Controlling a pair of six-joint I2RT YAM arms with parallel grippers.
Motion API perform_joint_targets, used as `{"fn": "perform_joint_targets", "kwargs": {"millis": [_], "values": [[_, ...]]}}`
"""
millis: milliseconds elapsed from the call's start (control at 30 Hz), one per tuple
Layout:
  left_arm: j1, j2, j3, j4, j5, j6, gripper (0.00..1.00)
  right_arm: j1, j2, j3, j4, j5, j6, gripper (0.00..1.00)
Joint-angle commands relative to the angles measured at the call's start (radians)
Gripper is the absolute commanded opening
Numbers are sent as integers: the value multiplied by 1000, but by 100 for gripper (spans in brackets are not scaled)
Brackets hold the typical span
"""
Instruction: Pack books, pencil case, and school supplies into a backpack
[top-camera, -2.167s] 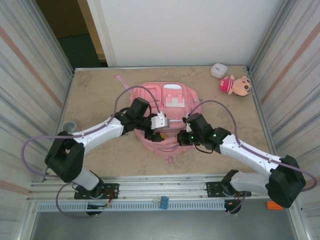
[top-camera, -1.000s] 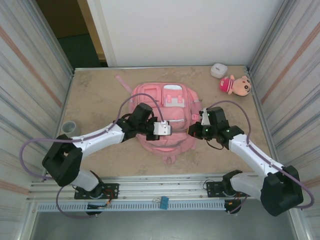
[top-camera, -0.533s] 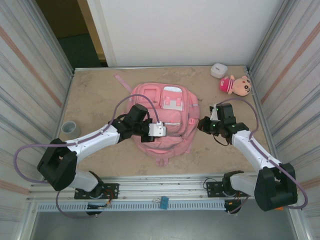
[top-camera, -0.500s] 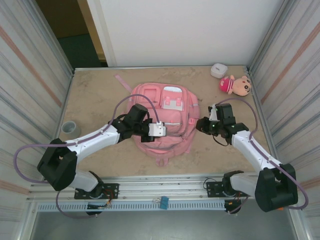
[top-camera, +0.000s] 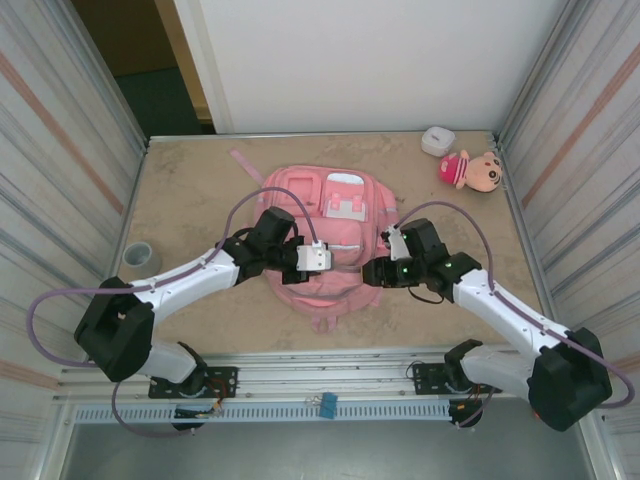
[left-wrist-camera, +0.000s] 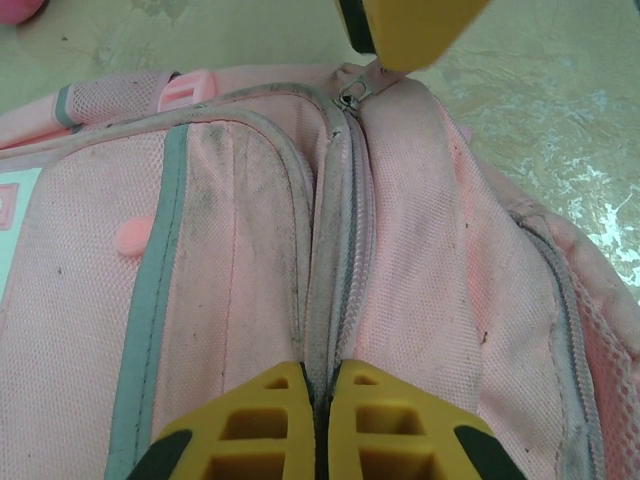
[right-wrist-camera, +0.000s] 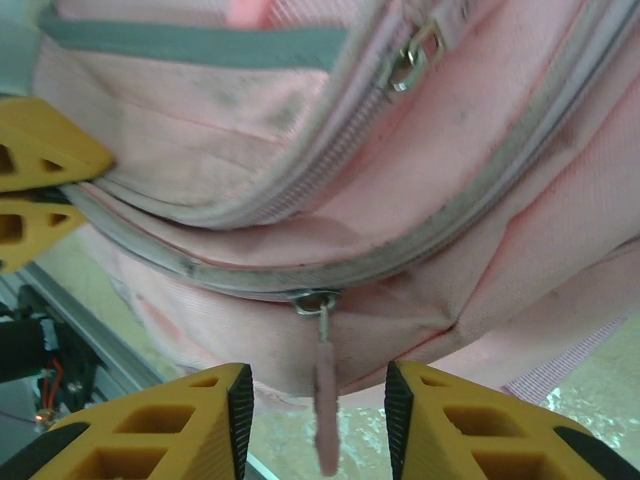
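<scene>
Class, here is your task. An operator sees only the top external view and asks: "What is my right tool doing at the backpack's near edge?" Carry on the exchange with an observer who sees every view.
Observer: In the right wrist view the right tool is open. A pink zipper pull hangs between its fingers, touching neither.
Operator: And the left tool?
Observer: The left wrist view shows the left tool shut on the backpack, pinching it along a zipper seam.
Operator: Is that zipper open?
Observer: It looks closed along that seam. Its slider sits at the far end, close to the right tool.
</scene>
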Motion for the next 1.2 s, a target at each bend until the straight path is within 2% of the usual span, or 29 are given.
{"fn": "perform_joint_targets", "kwargs": {"millis": [0,167,233,300,333,367,467,533,600,833,1033,1167], "values": [[13,-57,12,22,29,-35,0,19,33,49,-35,30,-37,37],[15,-64,10,39,35,-47,0,27,82,72,-36,38,-59,34],[15,-66,8,45,37,-49,0,27,96,78,-41,57,-65,23],[15,-63,9,39,32,-48,0,27,100,95,-63,87,-73,5],[15,-62,9,33,30,-47,0,27,95,103,-68,95,-79,0],[15,-61,10,27,26,-51,3,27,82,109,-70,96,-86,0],[15,-68,21,18,24,-92,41,25,32,122,-56,79,-110,0],[5,-77,38,13,32,-134,54,26,4,131,-44,53,-126,0],[-20,-77,57,4,8,-163,59,26,-14,140,-34,28,-134,0],[-108,-16,132,1,-113,-194,60,29,-67,155,6,-47,-144,0],[-114,70,172,25,-120,-223,52,29,-89,147,8,-60,-149,0],[-118,110,178,24,-124,-232,51,23,-104,135,22,-72,-146,0]]}}
